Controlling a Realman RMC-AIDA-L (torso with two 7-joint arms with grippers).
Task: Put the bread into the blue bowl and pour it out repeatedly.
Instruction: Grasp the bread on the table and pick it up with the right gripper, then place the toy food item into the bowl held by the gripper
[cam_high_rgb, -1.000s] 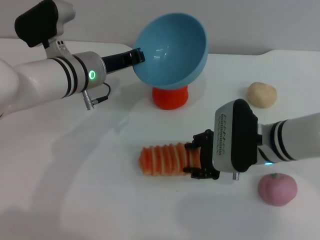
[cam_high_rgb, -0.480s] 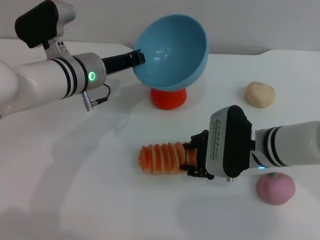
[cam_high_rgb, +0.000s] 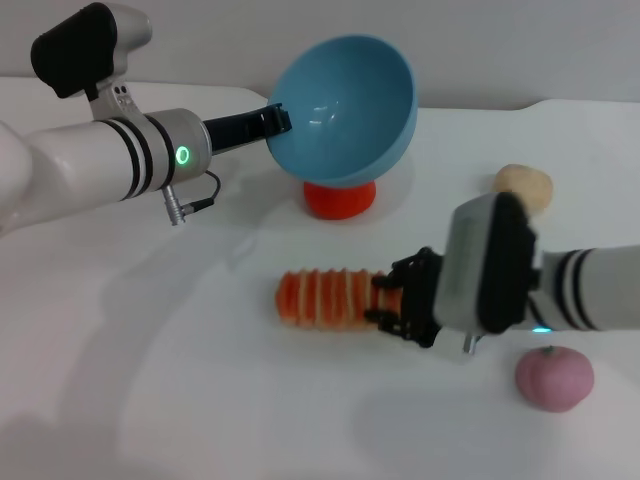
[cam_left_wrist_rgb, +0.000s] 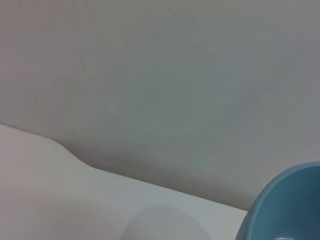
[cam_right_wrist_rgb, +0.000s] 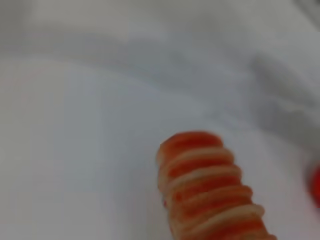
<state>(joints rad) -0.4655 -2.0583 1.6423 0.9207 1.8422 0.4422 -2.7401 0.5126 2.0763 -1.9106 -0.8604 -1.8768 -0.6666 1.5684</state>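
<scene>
The blue bowl (cam_high_rgb: 350, 100) hangs tilted in the air at the back, its opening facing forward and to the right, with nothing in it. My left gripper (cam_high_rgb: 275, 118) is shut on its left rim. Only a piece of the bowl's (cam_left_wrist_rgb: 290, 205) rim shows in the left wrist view. The bread (cam_high_rgb: 325, 298), an orange-brown ridged loaf, lies level near the table's middle. My right gripper (cam_high_rgb: 388, 302) is closing on its right end. The bread (cam_right_wrist_rgb: 210, 195) juts into the right wrist view from one edge, over the white table.
A red rounded object (cam_high_rgb: 340, 197) sits on the table right below the bowl. A beige ball (cam_high_rgb: 523, 183) lies at the back right, and a pink fruit-like object (cam_high_rgb: 554, 378) at the front right. The tabletop (cam_high_rgb: 150, 350) is white.
My right gripper has closed further on the bread and shifted slightly toward the back with it, and its wrist has swung to the right. The left arm and bowl have stayed put.
</scene>
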